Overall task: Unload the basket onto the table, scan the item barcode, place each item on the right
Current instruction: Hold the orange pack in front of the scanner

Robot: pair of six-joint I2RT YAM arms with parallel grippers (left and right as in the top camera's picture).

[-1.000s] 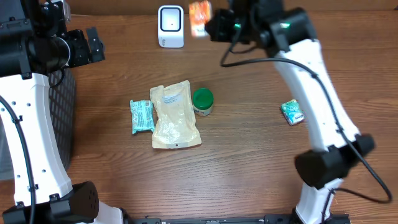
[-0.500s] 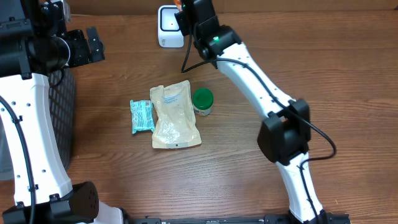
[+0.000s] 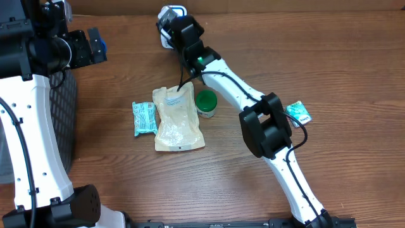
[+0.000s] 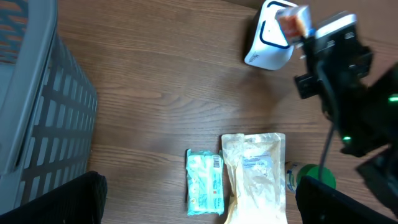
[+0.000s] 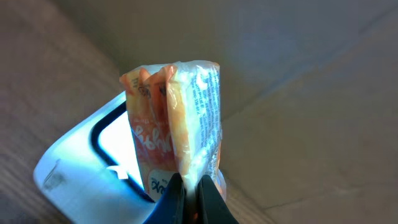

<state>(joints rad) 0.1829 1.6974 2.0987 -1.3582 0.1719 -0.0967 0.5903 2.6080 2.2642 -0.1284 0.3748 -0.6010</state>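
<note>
The right gripper (image 5: 191, 186) is closed tight on the orange packet (image 5: 177, 118), presenting it just before the white scanner (image 5: 74, 180); the scan seems under way, not confirmed; the left gripper (image 3: 95, 45) stands wide, empty.

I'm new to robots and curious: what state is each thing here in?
right gripper, shut on the orange packet
orange packet, held close to the scanner
scanner, standing upright
left gripper, open, holding nothing
beige pouch, lying flat
green-lidded jar, upright, lid on
teal packet, lying flat
</note>
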